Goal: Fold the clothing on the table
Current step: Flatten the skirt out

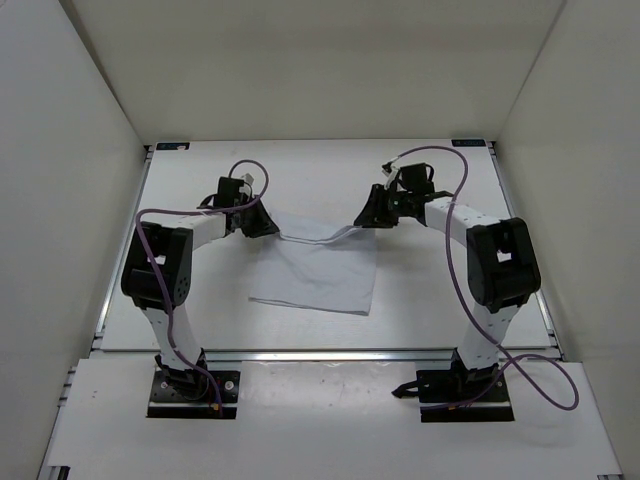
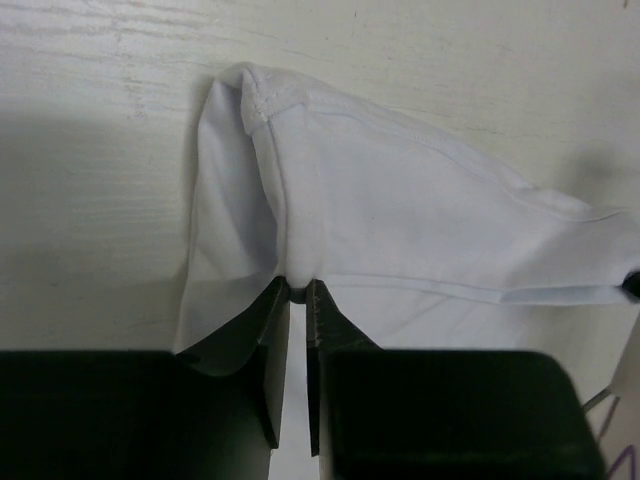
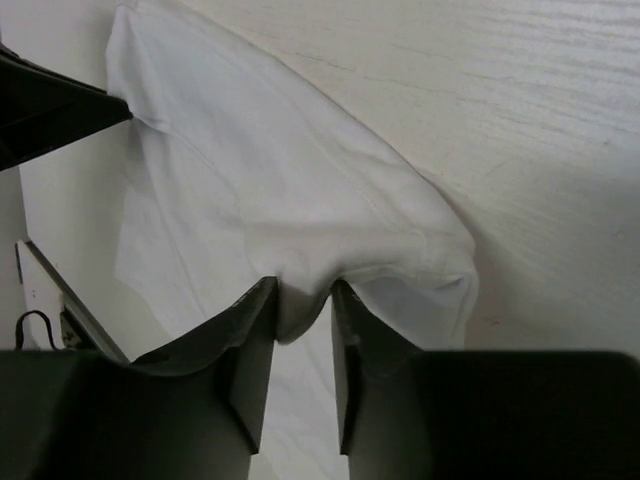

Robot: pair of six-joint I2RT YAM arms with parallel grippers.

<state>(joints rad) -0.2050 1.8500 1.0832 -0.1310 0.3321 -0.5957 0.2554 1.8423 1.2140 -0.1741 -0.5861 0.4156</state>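
1. Gripping the clothing [image 1: 318,275] at its upper-left corner, the left end effector [image 2: 298,290] is clamping fabric.
2. The right end effector [image 3: 303,292] is clamping the upper-right corner.
3. The remainder is lying mid-frame on the worktop [image 1: 430,300].

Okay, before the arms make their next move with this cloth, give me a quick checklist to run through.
1. Left tool pinching the clothing: ok, fabric sits between its jaws.
2. Right tool pinching it: ok, a fold is bunched between its jaws.
3. Grips near opposite ends of the far edge: ok.
4. Near edge lying flat on the table: ok.
5. Far edge taut between the tools: not ok, it sags.
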